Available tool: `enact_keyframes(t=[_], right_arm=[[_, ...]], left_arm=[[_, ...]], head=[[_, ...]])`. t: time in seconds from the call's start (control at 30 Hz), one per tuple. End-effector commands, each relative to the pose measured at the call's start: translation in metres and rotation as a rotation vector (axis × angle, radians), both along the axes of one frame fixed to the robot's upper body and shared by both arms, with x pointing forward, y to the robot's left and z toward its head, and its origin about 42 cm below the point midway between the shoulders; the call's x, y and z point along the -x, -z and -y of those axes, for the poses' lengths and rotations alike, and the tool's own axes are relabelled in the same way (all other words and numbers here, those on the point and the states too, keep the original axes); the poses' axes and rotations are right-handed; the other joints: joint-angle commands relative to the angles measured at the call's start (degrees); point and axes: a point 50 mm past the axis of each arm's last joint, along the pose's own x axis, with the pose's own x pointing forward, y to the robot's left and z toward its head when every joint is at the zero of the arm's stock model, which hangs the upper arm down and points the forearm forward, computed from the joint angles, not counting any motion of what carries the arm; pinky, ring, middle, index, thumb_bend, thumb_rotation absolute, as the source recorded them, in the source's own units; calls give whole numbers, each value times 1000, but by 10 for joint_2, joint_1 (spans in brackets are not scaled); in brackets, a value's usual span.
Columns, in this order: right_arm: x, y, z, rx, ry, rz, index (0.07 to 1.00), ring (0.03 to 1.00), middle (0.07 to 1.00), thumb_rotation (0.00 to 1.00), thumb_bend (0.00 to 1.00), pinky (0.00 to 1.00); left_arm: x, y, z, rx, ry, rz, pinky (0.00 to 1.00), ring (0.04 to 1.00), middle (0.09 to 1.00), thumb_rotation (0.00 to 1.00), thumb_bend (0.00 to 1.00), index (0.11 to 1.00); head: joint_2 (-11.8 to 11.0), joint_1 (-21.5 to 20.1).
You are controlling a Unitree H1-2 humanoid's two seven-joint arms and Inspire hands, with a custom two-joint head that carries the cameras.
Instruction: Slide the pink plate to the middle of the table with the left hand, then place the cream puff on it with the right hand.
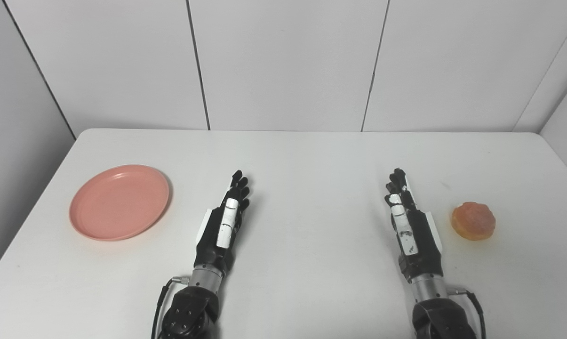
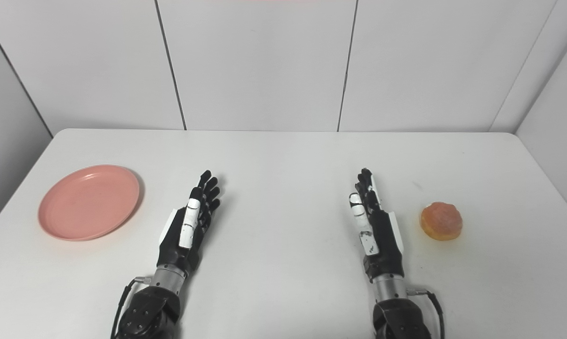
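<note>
Near edge: left hand (image 1: 224, 221) and right hand (image 1: 408, 221) both lie on the white table (image 1: 302, 155) w/ fingers stretched straight, holding nothing, well apart from each other. Pink plate (image 1: 119, 201) sits empty at table's left side, beside left hand but not touching. Cream puff (image 1: 473, 221) rests just right of right hand, w/ a gap between; white wall panels (image 1: 283, 61) behind the far edge.

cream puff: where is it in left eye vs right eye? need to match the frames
Left eye view: the cream puff sits on the table at far right, just right of the right hand, not touching it.
Right eye view: the same spot, shifted toward the picture's left, again just right of the right hand.
Shared landmark: the pink plate at far left, across both hands from the puff.
</note>
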Motion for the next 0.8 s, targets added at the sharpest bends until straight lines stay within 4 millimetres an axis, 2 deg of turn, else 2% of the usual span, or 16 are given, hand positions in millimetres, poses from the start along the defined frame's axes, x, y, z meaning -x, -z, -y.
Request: enact_keyframes(t=[0.0, 0.2, 0.23, 0.5, 0.63, 0.77], right_arm=[[10, 18, -3, -13, -11, -65, 1000, 1000, 1000, 878, 649, 1000], [10, 19, -4, -31, -20, -66, 1000, 1000, 1000, 859, 645, 1000], [10, 19, -3, -21, -22, -67, 1000, 1000, 1000, 882, 662, 1000], [10, 20, -2, -23, -29, -84, 1000, 1000, 1000, 886, 642, 1000], [9, 20, 0, -24, -28, -89, 1000, 1000, 1000, 887, 658, 1000], [9, 18, 0, -23, -14, -88, 1000, 1000, 1000, 870, 620, 1000]], left_arm=[[4, 15, -11, -30, -24, -7, 1000, 1000, 1000, 1000, 634, 1000], [0, 17, -15, -74, -50, 32, 1000, 1000, 1000, 1000, 647, 1000], [-1, 17, -16, -73, -52, 33, 1000, 1000, 1000, 1000, 648, 1000], [-3, 16, -18, -102, -65, 25, 1000, 1000, 1000, 1000, 587, 1000], [-3, 16, -16, -125, -68, 12, 1000, 1000, 1000, 1000, 592, 1000], [-3, 16, -14, -109, -59, -16, 1000, 1000, 1000, 1000, 626, 1000]], head=[[-1, 1], [0, 3], [0, 3], [3, 3], [2, 3], [2, 4]])
